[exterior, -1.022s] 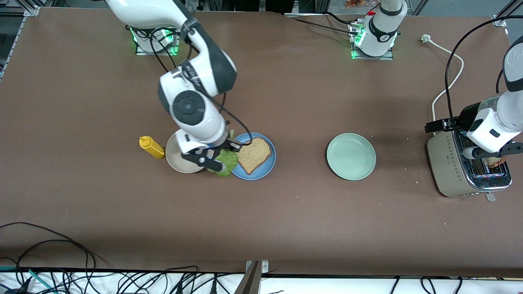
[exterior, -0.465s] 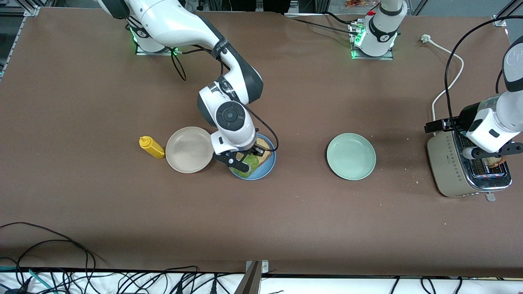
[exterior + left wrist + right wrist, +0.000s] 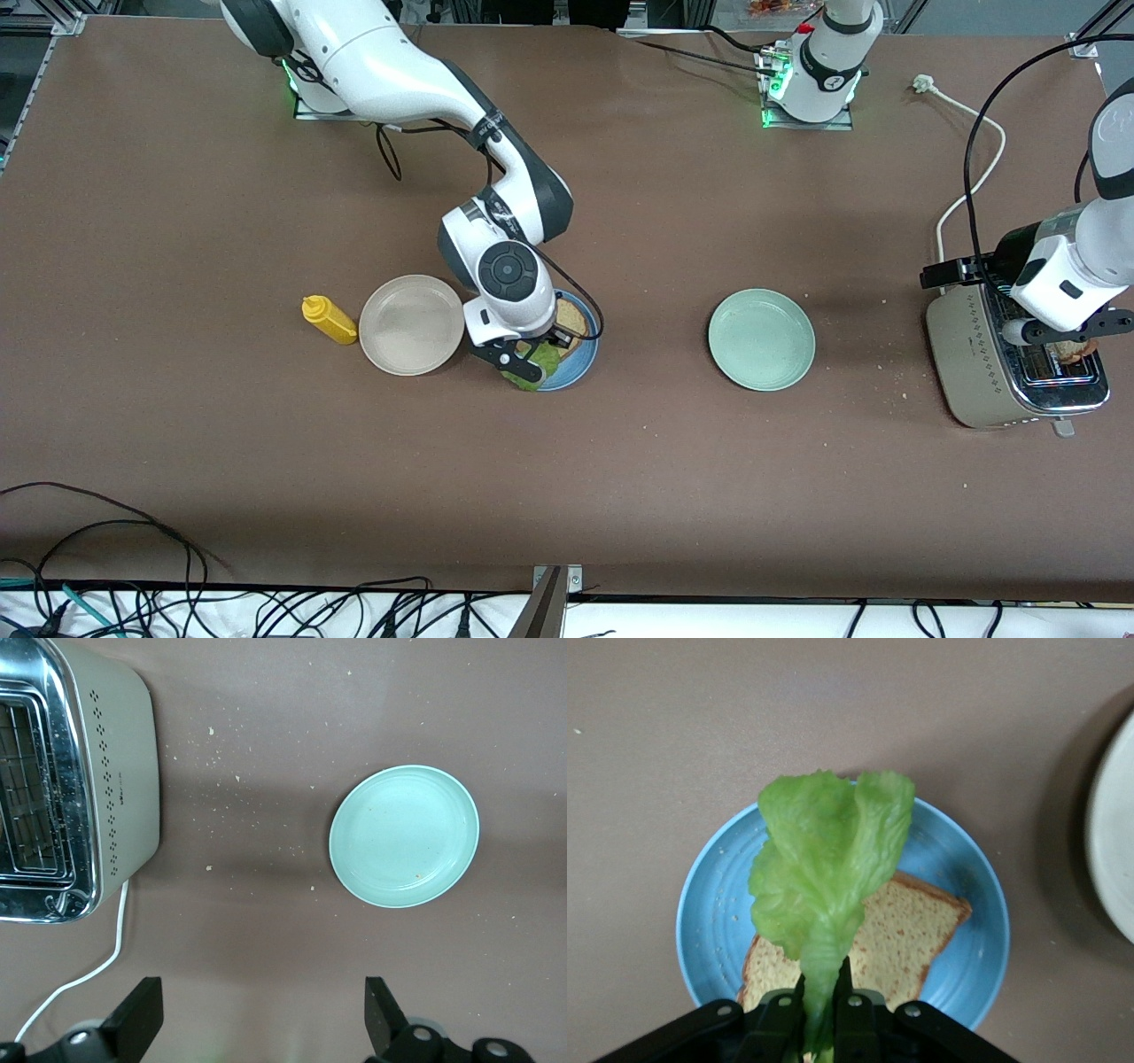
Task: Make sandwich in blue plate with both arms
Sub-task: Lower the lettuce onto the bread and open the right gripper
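Observation:
The blue plate [image 3: 580, 361] lies mid-table with one slice of brown bread [image 3: 572, 320] on it. My right gripper [image 3: 528, 352] is over the plate, shut on a crinkly green lettuce leaf [image 3: 534, 365] that hangs above the bread. In the right wrist view the gripper [image 3: 824, 992] pinches the stem of the lettuce [image 3: 828, 859] over the bread [image 3: 908, 930] and the blue plate [image 3: 709, 904]. My left gripper [image 3: 1063, 333] waits up by the toaster [image 3: 983, 372]. In the left wrist view the left gripper [image 3: 262, 1028] is open and empty. A second slice is in the toaster.
A beige plate [image 3: 412, 324] and a yellow mustard bottle [image 3: 328, 320] lie beside the blue plate toward the right arm's end. A pale green plate [image 3: 761, 339] lies between the blue plate and the toaster. The toaster's white cord [image 3: 970, 182] runs toward the bases.
My right gripper has carried the lettuce from beside the beige plate to over the bread on the blue plate. The left arm has not moved.

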Robot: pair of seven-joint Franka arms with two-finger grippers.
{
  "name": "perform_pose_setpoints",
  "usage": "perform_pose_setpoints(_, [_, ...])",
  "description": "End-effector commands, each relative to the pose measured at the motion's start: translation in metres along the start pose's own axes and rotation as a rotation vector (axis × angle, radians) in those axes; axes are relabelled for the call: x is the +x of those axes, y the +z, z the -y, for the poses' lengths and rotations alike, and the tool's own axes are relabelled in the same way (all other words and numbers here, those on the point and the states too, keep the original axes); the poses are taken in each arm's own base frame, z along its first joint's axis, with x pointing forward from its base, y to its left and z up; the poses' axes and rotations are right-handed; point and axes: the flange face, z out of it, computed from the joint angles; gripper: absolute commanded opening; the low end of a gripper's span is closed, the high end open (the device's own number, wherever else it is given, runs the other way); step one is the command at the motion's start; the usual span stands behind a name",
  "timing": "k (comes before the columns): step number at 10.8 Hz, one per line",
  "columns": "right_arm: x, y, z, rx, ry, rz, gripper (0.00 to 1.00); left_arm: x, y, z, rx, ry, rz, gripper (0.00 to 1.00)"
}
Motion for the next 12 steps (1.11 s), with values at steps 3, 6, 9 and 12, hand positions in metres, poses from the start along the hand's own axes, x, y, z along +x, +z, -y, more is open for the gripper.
perform_pose_setpoints(3, [-0.005,0.011,0.011,0.004,-0.007,-0.032,0.87,-0.001,-0.001,0.001,0.028,0.020,-0.004,1.00])
perform_pose_setpoints(6, [-0.006,-0.010,0.011,0.006,-0.023,-0.055,1.00,-0.001,0.000,0.001,0.028,0.020,-0.002,0.99])
perform_pose_setpoints(9, [-0.005,-0.062,0.001,0.011,-0.032,-0.038,1.00,0.000,0.001,0.000,0.028,0.022,-0.001,0.99])
perform_pose_setpoints(12, [-0.001,-0.092,-0.017,-0.006,-0.096,-0.021,1.00,0.000,0.000,0.000,0.028,0.022,-0.002,1.00])
